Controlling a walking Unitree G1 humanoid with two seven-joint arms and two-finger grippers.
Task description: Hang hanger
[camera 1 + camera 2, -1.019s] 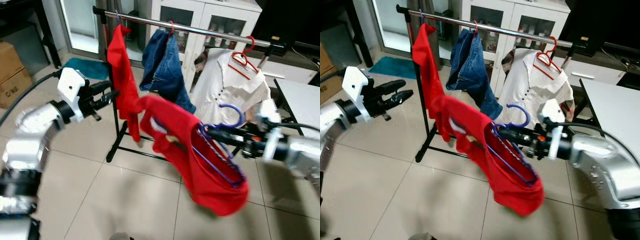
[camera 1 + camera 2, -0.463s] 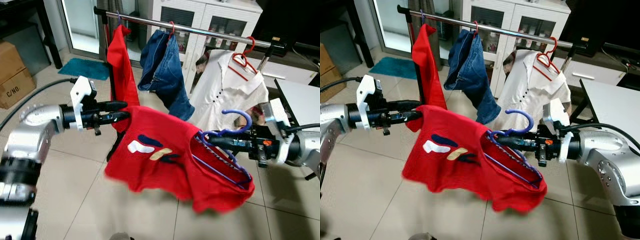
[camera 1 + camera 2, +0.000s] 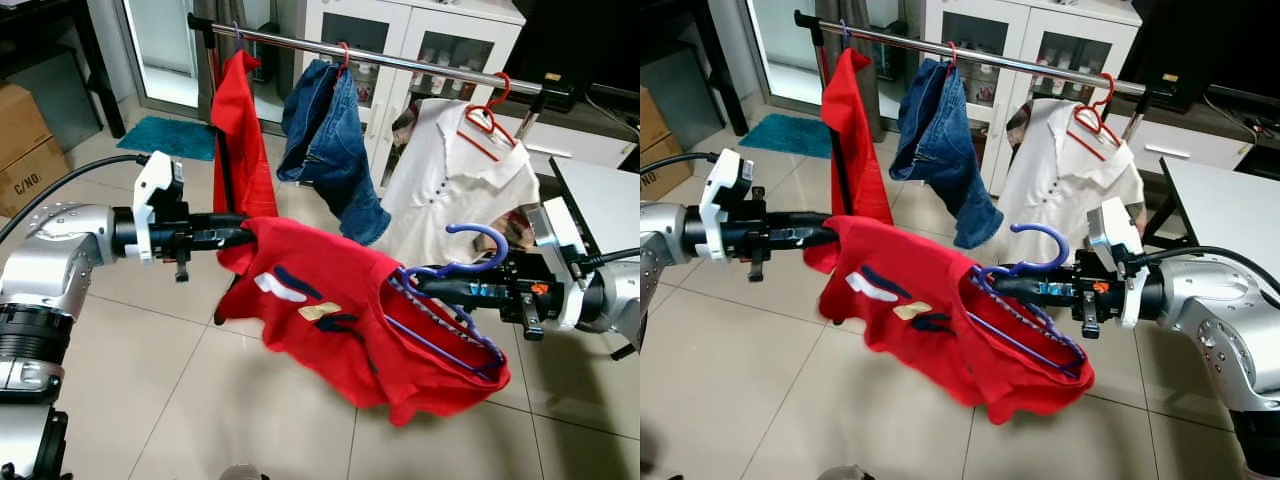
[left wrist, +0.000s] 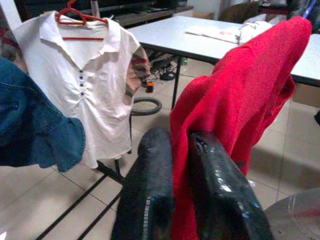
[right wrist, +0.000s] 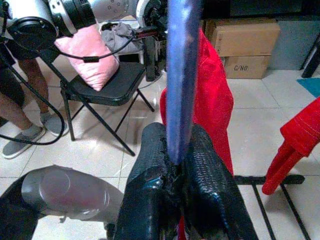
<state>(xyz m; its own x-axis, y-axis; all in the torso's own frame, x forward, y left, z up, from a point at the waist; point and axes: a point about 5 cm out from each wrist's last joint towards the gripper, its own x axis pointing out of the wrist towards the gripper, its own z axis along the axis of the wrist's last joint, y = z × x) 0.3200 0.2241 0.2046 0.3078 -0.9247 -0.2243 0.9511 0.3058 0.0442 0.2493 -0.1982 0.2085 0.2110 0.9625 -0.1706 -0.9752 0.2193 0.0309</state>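
- Purple hanger sits at centre right of the head views, hook up, its lower frame inside the neck of the red T-shirt
- Right gripper has its fingers pressed together on the hanger just below the hook; the right wrist view shows the purple bar pinched between the two black fingers
- The red T-shirt hangs spread between the two grippers at frame centre, logo visible, hem drooping toward the lower right
- Left gripper at centre left pinches the shirt's edge; the left wrist view shows red cloth clamped between the fingers
- Clothes rail runs across the top of the frame, well apart from the hanger
- On the rail: a red garment at left, a denim garment at middle, a white blouse on a red hanger at right
- Tiled floor below; white cabinet behind the rail
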